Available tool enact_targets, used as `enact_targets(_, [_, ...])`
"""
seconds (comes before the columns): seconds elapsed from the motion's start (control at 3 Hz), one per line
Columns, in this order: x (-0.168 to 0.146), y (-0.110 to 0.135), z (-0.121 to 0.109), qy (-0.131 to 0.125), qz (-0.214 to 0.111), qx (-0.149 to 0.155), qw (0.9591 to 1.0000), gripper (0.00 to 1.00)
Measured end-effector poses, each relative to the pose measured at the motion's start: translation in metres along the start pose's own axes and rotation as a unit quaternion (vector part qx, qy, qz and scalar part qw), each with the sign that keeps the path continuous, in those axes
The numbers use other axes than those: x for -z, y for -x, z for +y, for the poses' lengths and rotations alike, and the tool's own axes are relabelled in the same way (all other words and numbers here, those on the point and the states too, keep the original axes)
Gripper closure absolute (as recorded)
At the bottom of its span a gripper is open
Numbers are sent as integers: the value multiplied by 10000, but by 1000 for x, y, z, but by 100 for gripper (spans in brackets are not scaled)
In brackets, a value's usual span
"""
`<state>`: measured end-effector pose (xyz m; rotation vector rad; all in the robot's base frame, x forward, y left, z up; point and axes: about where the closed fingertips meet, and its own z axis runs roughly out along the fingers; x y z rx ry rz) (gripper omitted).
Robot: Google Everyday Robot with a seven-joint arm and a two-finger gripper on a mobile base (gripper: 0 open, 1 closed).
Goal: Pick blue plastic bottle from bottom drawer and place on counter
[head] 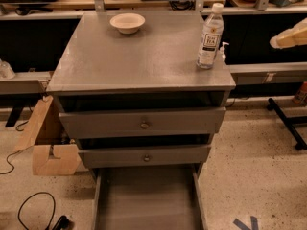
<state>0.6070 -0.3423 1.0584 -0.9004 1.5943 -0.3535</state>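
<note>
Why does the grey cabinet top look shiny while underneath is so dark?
Camera view: light glints off the glossy grey counter by the white bowl; its overhang shades the recess above the knobbed drawers; the cream gripper, right edge, looks bright.

The claw [276, 41] hangs off to the right of the surface [134, 66] — open air between. On top, the bottle [210, 37] and a pump dispenser [222, 51] near the right edge and a bowl [127, 23] at the back stand in the way; middle and front lie free.
</note>
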Motion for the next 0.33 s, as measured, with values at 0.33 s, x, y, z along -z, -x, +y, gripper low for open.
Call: enact_targets(0.33, [37, 51, 10, -300, -118, 617, 9976, 0])
